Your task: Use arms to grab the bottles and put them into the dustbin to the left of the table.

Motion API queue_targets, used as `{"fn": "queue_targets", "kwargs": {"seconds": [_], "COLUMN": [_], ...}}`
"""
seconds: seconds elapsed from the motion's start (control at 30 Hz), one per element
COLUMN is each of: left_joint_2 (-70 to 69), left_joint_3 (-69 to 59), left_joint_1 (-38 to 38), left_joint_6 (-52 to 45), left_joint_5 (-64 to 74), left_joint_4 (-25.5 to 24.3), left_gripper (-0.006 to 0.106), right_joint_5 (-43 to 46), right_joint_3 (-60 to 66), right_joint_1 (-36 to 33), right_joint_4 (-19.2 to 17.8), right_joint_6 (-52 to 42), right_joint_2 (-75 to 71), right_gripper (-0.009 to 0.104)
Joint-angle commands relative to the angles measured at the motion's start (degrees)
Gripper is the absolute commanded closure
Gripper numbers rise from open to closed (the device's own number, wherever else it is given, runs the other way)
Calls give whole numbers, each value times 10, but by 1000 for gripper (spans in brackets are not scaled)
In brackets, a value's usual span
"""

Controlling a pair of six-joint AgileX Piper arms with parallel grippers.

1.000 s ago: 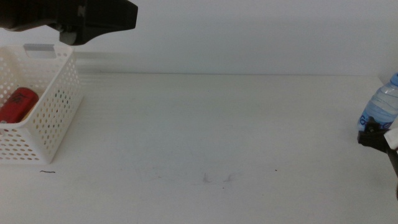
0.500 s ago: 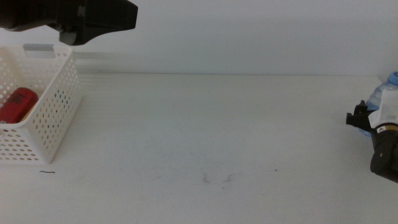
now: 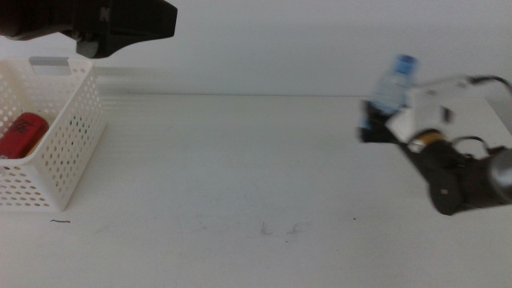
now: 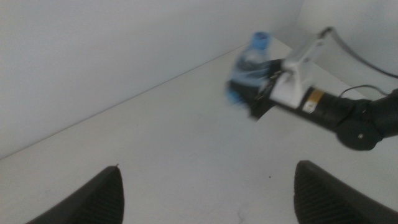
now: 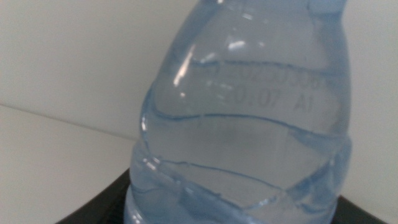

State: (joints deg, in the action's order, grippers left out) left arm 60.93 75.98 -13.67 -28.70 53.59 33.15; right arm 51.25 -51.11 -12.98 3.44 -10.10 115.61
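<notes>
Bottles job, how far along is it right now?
Done: the red can lies in the white basket. In hand: the right gripper holds the water bottle above the table. Left: binning it. The left gripper hangs open over the basket.

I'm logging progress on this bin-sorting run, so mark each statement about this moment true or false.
1. The right gripper holds the water bottle. True.
2. The red can stands on the table. False: it lies inside the dustbin.
3. The left gripper is clamped on a bottle. False: its jaws are open, with nothing between them.
4. The water bottle's cap is blue. True.
5. The dustbin sits at the table's right end. False: it is at the left.
</notes>
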Motion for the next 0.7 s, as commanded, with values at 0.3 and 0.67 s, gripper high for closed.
{"fn": "queue_targets", "kwargs": {"seconds": [0.3, 0.67], "left_joint_2": [-1, -1], "left_joint_3": [0, 0], "left_joint_1": [-1, -1], "left_joint_6": [1, 0], "left_joint_5": [-7, -7], "left_joint_4": [1, 1], "left_gripper": [7, 7], "right_joint_5": [-68, -97], "right_joint_3": [-162, -192], "right_joint_1": [-178, -197], "right_joint_4": [-147, -150], "right_joint_6": [97, 104], "right_joint_2": [80, 131], "right_gripper": [97, 32]}}
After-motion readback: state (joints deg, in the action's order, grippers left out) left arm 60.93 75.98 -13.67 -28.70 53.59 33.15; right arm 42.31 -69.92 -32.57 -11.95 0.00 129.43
